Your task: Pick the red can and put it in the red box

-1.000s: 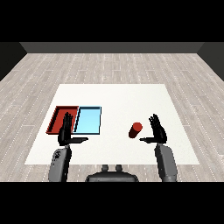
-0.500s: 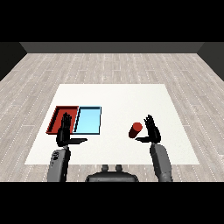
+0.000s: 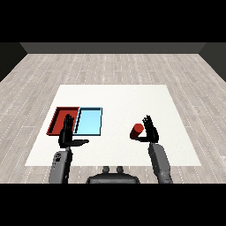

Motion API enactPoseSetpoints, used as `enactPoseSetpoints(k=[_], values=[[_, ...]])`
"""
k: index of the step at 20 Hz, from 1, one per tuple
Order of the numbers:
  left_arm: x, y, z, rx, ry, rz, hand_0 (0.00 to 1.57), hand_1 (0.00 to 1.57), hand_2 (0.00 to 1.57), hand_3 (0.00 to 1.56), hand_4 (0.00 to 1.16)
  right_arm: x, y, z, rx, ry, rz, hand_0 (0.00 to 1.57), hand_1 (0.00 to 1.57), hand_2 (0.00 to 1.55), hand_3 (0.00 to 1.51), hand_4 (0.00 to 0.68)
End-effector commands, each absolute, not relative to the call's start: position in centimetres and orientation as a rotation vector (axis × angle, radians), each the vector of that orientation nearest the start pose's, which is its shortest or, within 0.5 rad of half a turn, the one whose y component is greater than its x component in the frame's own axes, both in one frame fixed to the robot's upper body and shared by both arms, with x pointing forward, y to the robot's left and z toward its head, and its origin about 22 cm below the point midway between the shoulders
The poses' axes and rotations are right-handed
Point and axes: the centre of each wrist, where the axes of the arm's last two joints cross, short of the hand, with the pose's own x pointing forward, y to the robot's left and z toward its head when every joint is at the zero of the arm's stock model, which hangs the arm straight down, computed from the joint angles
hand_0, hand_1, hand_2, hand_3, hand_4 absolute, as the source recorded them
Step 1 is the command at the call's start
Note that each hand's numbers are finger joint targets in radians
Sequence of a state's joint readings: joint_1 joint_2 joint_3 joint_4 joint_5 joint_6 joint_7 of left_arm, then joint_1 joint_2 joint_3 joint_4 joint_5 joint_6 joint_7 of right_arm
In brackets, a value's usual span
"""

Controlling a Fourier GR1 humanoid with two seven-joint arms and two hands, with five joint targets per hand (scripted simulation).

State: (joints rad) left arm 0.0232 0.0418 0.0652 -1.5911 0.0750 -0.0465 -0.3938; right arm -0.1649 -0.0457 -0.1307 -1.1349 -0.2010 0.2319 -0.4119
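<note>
The right robot hand (image 3: 150, 130) has moved in leftward over the last second and now sits right beside the red can (image 3: 137, 131), fingers still spread wide and not yet curled round it. The can stands on the white tabletop (image 3: 119, 97), well apart from the red tray (image 3: 56, 121), so grasping looks next. The left robot hand (image 3: 68, 134) hovers open near the trays.

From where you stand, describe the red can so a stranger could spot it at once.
Start at the white table, then look to its right half, well apart from the two trays on the left. The red can stands upright just left of the right hand, the only small red cylinder there.
</note>
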Motion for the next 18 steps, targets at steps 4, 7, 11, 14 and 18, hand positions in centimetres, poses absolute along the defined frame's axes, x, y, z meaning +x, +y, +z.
enactPoseSetpoints(k=[4,7,11,14,18], values=[[24.9,25.1,2.1,0.015,-1.974,0.049,0.0,0.0,0.0,0.0,0.0,26.6,-24.5,-7.4,0.243,-1.702,-0.142,0.0,0.0,0.0,0.0,0.0],[23.5,25.6,1.2,0.007,-1.963,0.067,0.0,0.0,0.0,0.0,0.0,27.9,-24.4,-8.0,0.268,-1.721,-0.134,0.0,0.0,0.0,0.0,0.0],[24.7,25.5,1.8,0.011,-1.973,0.071,0.0,0.0,0.0,0.0,0.0,29.4,-26.5,-5.9,0.264,-1.71,-0.128,0.0,0.0,0.0,0.0,0.0],[23.3,24.7,2.0,0.015,-1.956,0.06,0.0,0.0,0.0,0.0,0.0,27.2,-22.6,-8.2,0.288,-1.705,-0.123,0.0,0.0,0.0,0.0,0.0],[22.9,25.5,2.6,0.02,-1.97,0.058,0.0,0.0,0.0,0.0,0.0,28.7,-24.5,-6.8,0.237,-1.705,-0.105,0.0,0.0,0.0,0.0,0.0]])
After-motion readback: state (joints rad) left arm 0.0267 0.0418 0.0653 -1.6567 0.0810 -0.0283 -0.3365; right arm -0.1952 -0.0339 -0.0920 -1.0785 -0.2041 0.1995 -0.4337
